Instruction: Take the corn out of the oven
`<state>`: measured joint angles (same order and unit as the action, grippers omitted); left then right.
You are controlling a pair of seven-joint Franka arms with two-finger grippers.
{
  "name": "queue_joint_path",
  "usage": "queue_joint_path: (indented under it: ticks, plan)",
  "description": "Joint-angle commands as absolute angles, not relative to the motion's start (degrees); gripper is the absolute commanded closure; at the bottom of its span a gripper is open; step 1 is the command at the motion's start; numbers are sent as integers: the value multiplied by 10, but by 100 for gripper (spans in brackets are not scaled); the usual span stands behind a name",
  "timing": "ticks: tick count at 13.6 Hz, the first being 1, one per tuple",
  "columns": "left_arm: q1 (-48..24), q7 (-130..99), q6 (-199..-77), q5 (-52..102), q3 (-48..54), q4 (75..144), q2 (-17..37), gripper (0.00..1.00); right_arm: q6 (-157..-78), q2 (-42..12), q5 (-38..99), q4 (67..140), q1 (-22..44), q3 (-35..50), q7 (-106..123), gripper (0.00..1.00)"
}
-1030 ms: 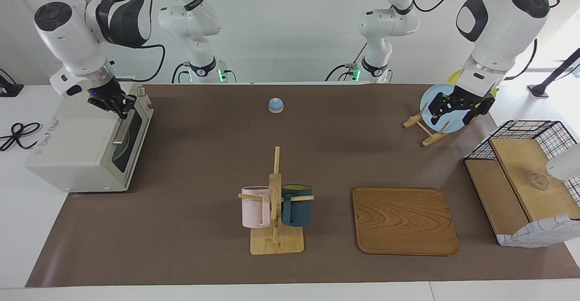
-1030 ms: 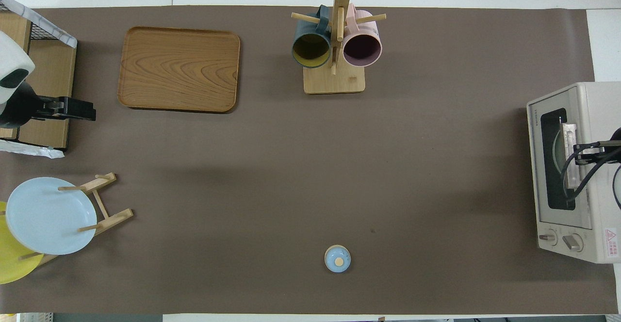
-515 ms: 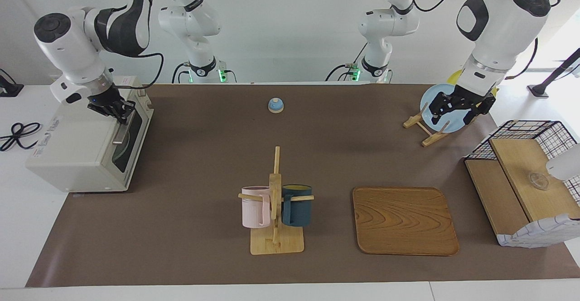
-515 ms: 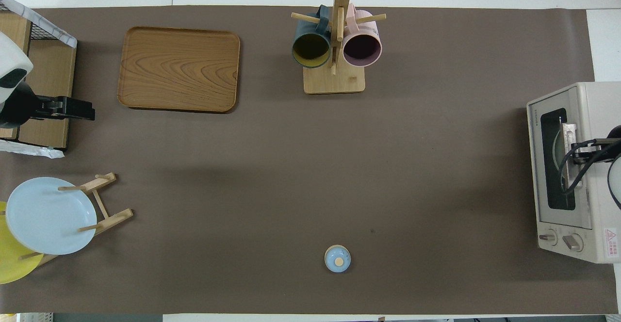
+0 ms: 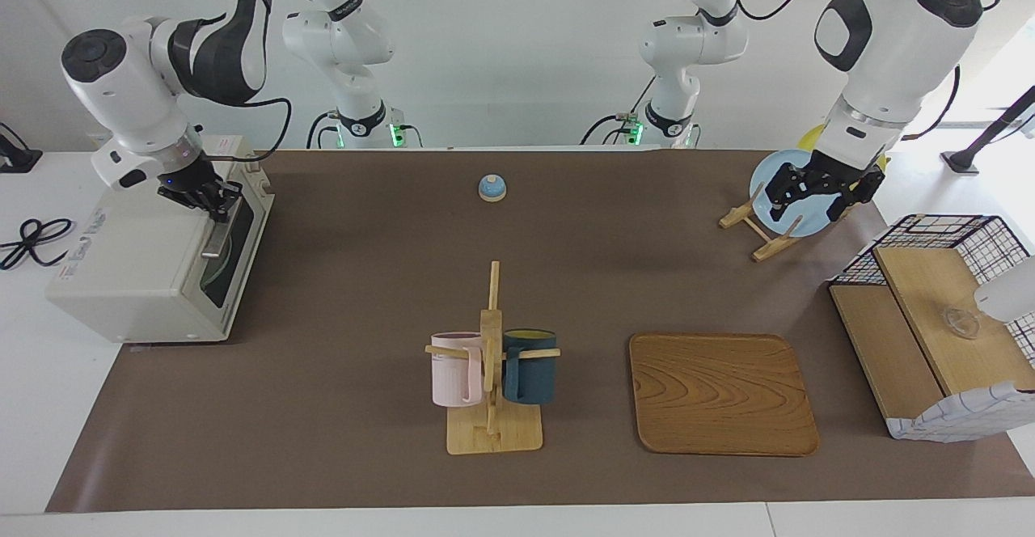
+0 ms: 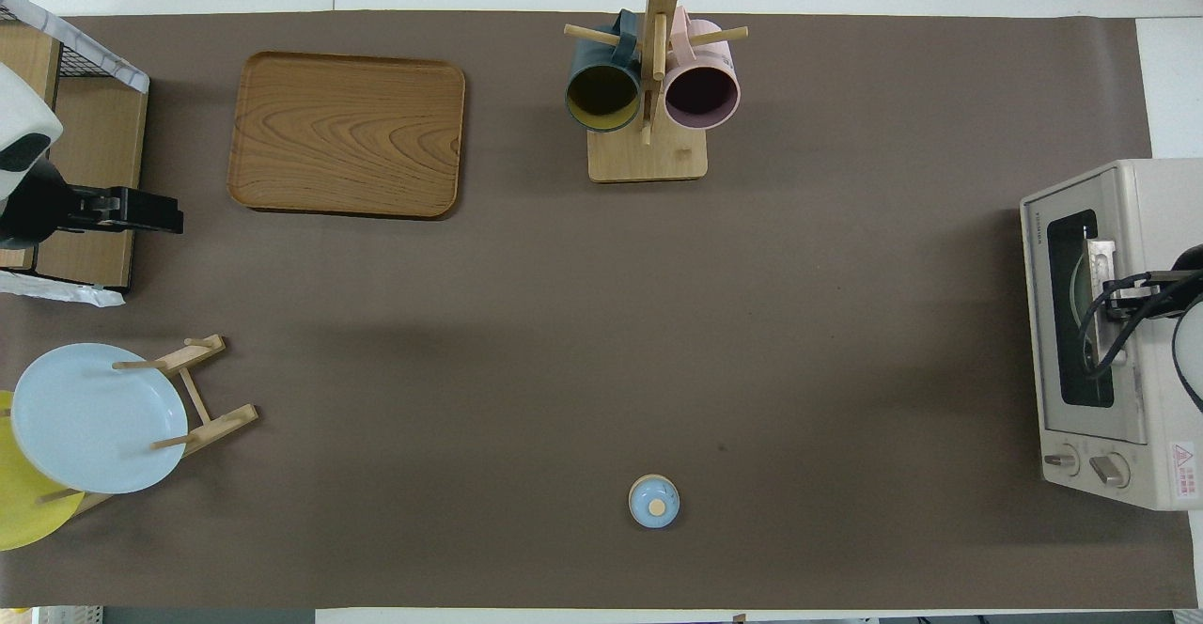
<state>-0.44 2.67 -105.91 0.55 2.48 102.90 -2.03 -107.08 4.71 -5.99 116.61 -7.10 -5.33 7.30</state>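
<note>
Facing view, right gripper (image 5: 217, 204): clenched on the oven door's silver bar handle (image 5: 218, 234); it has edged slightly downward over the last second.
Facing view, door: still closed, so opening looks barely begun.
Facing view, left gripper (image 5: 813, 195): released, waiting over the blue plate (image 5: 788, 197).
Overhead view, oven (image 6: 1156, 229): at the right arm's end of the table.
Overhead view, right gripper (image 6: 1118, 290): at the handle.
Corn: not visible; presumably inside.

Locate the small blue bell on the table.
The blue bell sits alone on the brown mat near the robots' edge, midway between both arms, nearer to the robots than the mug rack.
</note>
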Motion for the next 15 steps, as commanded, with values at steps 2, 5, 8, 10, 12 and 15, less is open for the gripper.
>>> queue_joint_path:
  ticks: [2, 5, 8, 10, 12, 15]
  plan:
    - [-6, 26, -1029, -5, 24, 1017, -26, 0, -1085, 51, -54, 1190, -70, -47, 71, 100]
    - [-7, 26, -997, -5, 24, 986, -18, 0, -1094, 40, -33, 1190, -48, -47, 58, 100]
    - [-7, 26, -970, -2, 25, 975, -22, 0, -1120, 25, -33, 1194, -24, -47, 36, 100]
    - [-7, 26, -954, -1, 25, 969, -26, 0, -1136, 10, -33, 1194, -4, -47, 27, 100]
    - [-8, 25, -952, -1, 25, 970, -28, 0, -1182, -12, -33, 1215, -2, -47, 27, 100]
    - [-8, 25, -952, -1, 25, 974, -29, 0, -1225, -27, -33, 1229, 14, -47, 17, 100]
